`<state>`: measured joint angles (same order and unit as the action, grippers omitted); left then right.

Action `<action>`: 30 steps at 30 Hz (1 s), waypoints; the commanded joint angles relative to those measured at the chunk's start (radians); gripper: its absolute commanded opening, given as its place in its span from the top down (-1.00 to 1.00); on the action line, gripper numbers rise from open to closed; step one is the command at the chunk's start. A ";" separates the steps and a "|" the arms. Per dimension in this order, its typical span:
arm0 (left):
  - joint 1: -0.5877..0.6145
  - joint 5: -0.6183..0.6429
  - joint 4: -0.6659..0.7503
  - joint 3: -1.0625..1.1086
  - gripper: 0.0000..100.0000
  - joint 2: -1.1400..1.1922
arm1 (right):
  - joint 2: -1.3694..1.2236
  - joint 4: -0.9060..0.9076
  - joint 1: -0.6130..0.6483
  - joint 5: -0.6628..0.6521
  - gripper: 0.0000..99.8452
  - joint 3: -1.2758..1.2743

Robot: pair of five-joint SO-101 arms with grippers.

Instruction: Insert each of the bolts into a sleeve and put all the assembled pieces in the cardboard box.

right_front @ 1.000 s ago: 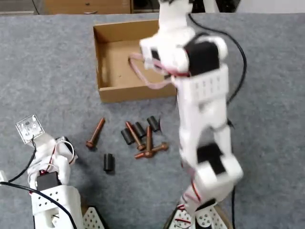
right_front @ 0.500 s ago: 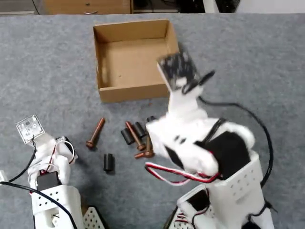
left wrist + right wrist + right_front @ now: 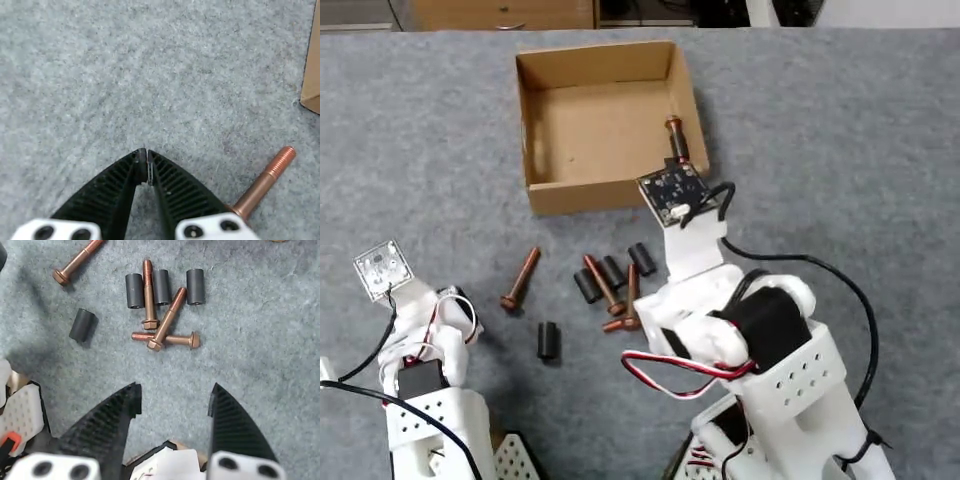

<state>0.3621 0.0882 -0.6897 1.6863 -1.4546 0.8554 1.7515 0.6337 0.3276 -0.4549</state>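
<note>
while the right arm covers its near corner, the cardboard box (image 3: 590,195) holds one bolt-in-sleeve piece (image 3: 674,138), lower end hidden. right claw (image 3: 175,390) open over loose bolts (image 3: 168,317) and sleeves (image 3: 134,290). left claw (image 3: 145,154) closed, empty; its finger cuts off one bolt (image 3: 265,181).

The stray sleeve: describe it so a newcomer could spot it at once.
From the cardboard box, come toward the arms' bases to the cluster of copper bolts and black sleeves on the grey mat. The stray sleeve lies off that cluster's left-arm side, nearer the bases than the lone bolt. The other three sleeves sit in a row; this one lies alone.
</note>
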 commanded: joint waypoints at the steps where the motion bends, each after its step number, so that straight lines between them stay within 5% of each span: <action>1: 0.000 -0.002 -0.005 0.012 0.96 -0.010 | 0.005 -0.044 0.012 0.008 0.56 0.001; 18: 0.000 -0.002 -0.005 0.012 0.96 -0.010 | -0.585 -0.336 -0.076 -0.051 0.56 0.077; 24: 0.000 -0.002 -0.005 0.012 0.96 -0.010 | -0.832 -0.393 -0.211 -0.166 0.83 0.205; 30: 0.000 -0.002 -0.003 0.012 0.96 -0.010 | -0.995 -0.388 -0.206 -0.183 0.90 0.289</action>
<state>0.3621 0.0882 -0.6897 1.6863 -1.4546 -0.0990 1.3755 0.4296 0.1573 -0.2263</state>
